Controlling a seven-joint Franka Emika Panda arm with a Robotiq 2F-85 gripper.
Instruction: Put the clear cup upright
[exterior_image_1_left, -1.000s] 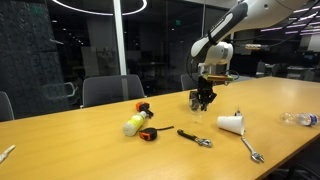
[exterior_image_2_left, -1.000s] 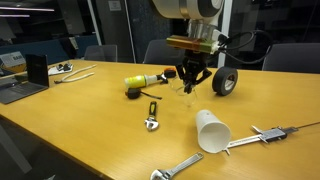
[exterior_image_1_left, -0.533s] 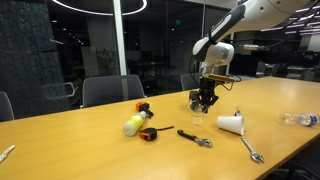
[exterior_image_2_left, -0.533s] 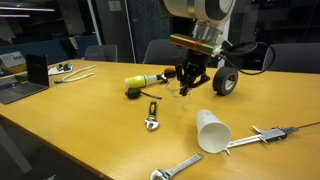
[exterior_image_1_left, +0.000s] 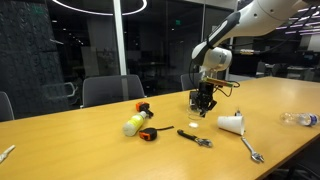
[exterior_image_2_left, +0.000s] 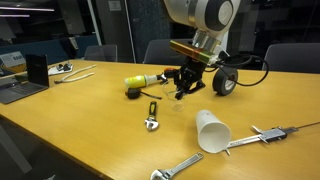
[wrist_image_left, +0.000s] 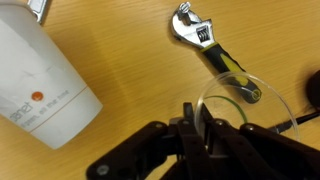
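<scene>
My hand (wrist_image_left: 195, 125) hangs low over the tabletop (exterior_image_1_left: 80, 140), tilted, its fingers (wrist_image_left: 203, 118) pressed close with the rim wall of the clear cup (wrist_image_left: 248, 100) caught between them, so far as the wrist view shows. The cup's open mouth faces up toward my wrist camera. In an exterior view the cup (exterior_image_1_left: 195, 123) is only a faint ring just under my hand (exterior_image_1_left: 203, 106), well in from the corners and closer to the far edge than the near one. The white cup (wrist_image_left: 40, 75) lies on its side nearby, apart from the clear one. A wrench (wrist_image_left: 212, 50) lies flat just beyond the clear cup's rim. Further along the tabletop lies a yellow bottle (exterior_image_1_left: 133, 122) with a light cap.
</scene>
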